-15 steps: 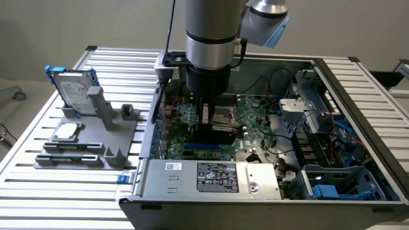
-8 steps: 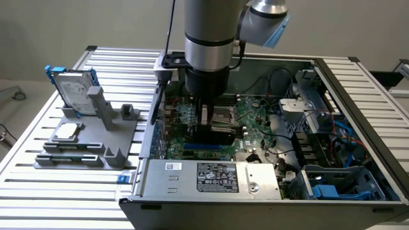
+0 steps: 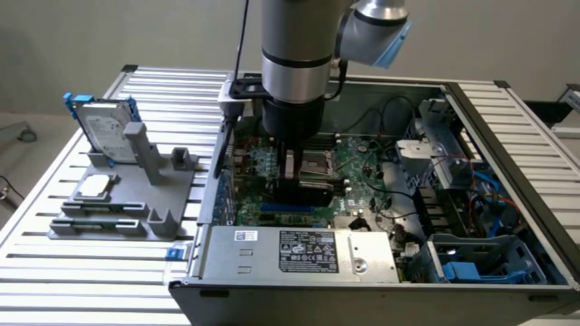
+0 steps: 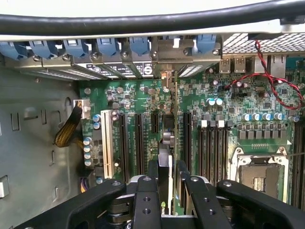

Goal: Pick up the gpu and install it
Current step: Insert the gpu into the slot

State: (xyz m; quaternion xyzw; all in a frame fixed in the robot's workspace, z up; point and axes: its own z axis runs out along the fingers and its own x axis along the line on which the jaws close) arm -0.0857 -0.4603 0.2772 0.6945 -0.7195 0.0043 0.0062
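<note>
Green motherboard [image 4: 128, 95] lay across the bottom of the open computer case [image 3: 507, 129], and my pincer [image 4: 167, 164] hung low over it, deep inside the case. Its two black fingers [image 4: 153, 174] were closed on the gpu [image 4: 167, 140], one on each face. They held the card on edge, so the wrist view looked along its thin length toward the case's rear wall. The card's far end reached the rear openings, under the row of blue latches [image 4: 71, 47]. It stood in line with the long black expansion slots [image 4: 138, 138], just beside them; whether its lower edge touched a slot I could not tell. On the slatted metal surface [image 3: 54, 272], at the exterior view's left and close beside the case, a gray holder [image 3: 136, 197] carried a silver hard drive [image 3: 104, 132] standing upright in its blue frame.
</note>
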